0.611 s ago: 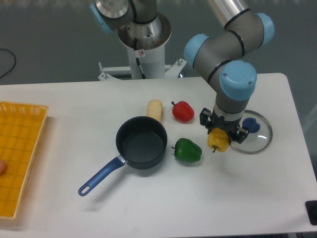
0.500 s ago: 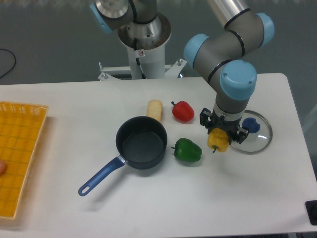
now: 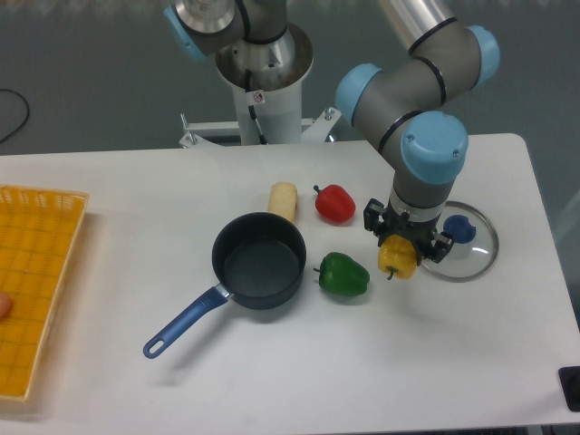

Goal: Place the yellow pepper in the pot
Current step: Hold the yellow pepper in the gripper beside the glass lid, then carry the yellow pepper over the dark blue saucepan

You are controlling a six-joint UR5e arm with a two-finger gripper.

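Three peppers were counted above the white surface (image 3: 435, 362): one yellow pepper (image 3: 397, 256), one red pepper (image 3: 335, 203) and one green pepper (image 3: 344, 275). One pale yellow corn-like piece (image 3: 283, 200), one pot (image 3: 259, 260) and one glass lid (image 3: 471, 245) with a single blue knob were also counted, along with one yellow tray (image 3: 36, 285) at the left edge. One robot arm (image 3: 426, 118) with one pincer (image 3: 405, 237) was counted, and one second robot base (image 3: 263, 63) was seen behind the surface.
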